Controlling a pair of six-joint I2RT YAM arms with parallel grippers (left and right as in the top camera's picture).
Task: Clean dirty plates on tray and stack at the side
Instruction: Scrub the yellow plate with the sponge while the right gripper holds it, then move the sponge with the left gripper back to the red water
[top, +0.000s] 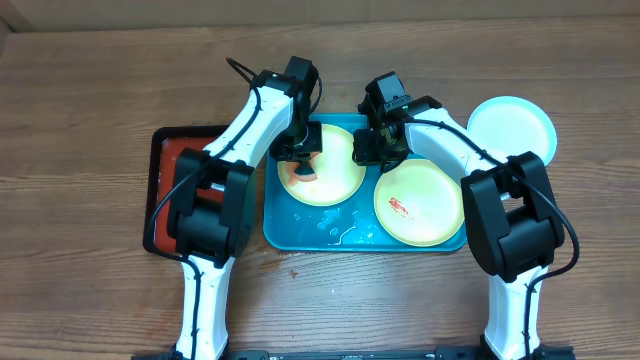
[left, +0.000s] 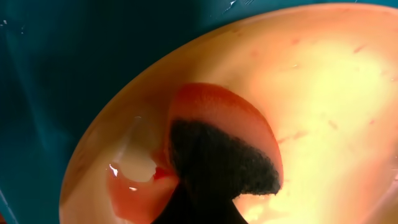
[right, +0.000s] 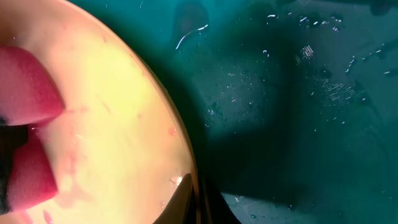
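Wooden table (top: 90, 90). Blue tray (top: 275, 218) at centre, wet patches on its floor. Dark red tray (top: 172, 150) just left of it.

Two yellow-green plates on blue tray: left plate (top: 340, 178), right plate (top: 432, 200). Light blue plate (top: 512, 125) on table, off tray's right far corner.

Left hand (top: 298, 158) over left plate, clamped on sponge (left: 217, 137), which is pressed onto plate. Right hand (top: 375, 150) narrow, pinching left plate's rim.

Red smear (top: 398, 207) on right plate.
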